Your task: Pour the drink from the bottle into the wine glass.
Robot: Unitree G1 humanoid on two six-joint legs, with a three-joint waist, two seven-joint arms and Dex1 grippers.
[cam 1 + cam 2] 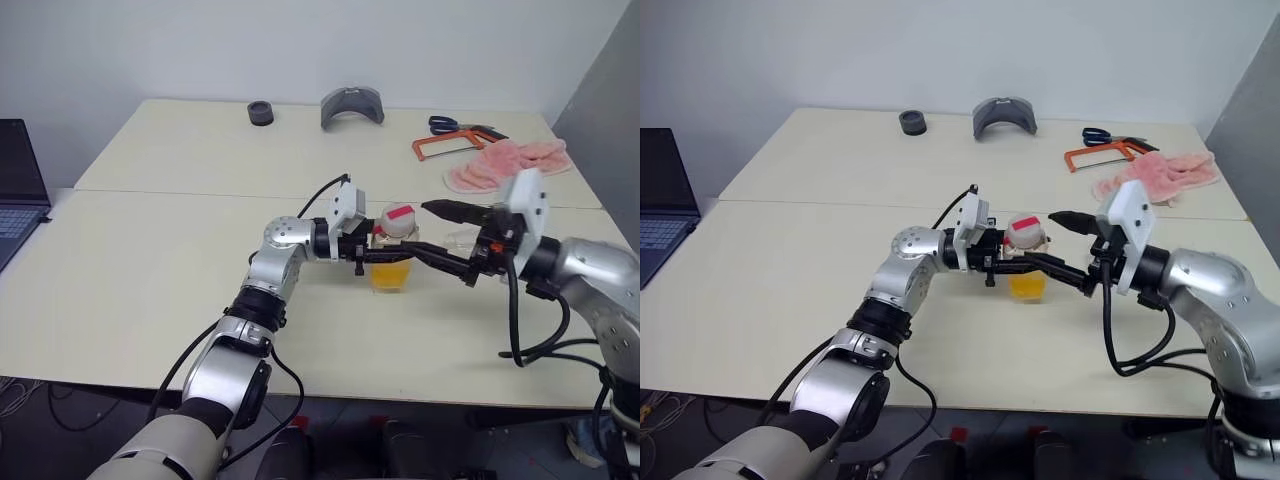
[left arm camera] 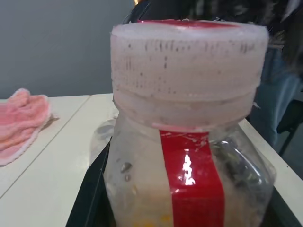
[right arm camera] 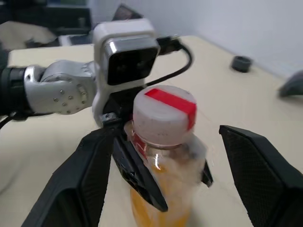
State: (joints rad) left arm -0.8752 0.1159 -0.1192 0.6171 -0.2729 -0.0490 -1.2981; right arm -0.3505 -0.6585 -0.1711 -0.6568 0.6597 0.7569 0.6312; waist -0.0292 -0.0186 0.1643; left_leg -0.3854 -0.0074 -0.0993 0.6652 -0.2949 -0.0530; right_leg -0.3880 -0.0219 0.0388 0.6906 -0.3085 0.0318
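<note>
Gripping the bottle point(image 1: 393, 252) by its body, the left gripper point(image 1: 385, 258) has its fingers closed tight on the clear plastic, one on each side, and holds it upright above the table point(image 1: 150, 260) near the middle of its near half. The cap point(image 3: 164, 115) is on, white with a red strip that runs across its top and down the bottle's side. The drink point(image 3: 161, 208) fills the lower part of the bottle, orange-yellow. The right gripper point(image 1: 440, 237) reaches in from the right with its jaws spread wide, one black finger point(image 3: 80, 179) to each side of the bottle and neither touching it; it holds nothing. The upper finger points at the cap, and the lower one crosses in front of the left gripper's near finger. A clear glass shape just behind and to the right of the bottle, between the right gripper's fingers, may be the wine glass point(image 1: 458, 240), but I cannot tell it well. At the far right of the table lies a pink cloth point(image 1: 505, 163), with an orange-framed saw point(image 1: 450, 145) and blue-handled scissors point(image 1: 442, 124) just beyond it. A grey curved piece point(image 1: 352, 106) and a small dark ring point(image 1: 261, 113) sit at the far edge. A laptop point(image 1: 18, 185) stands off the table's left end.
</note>
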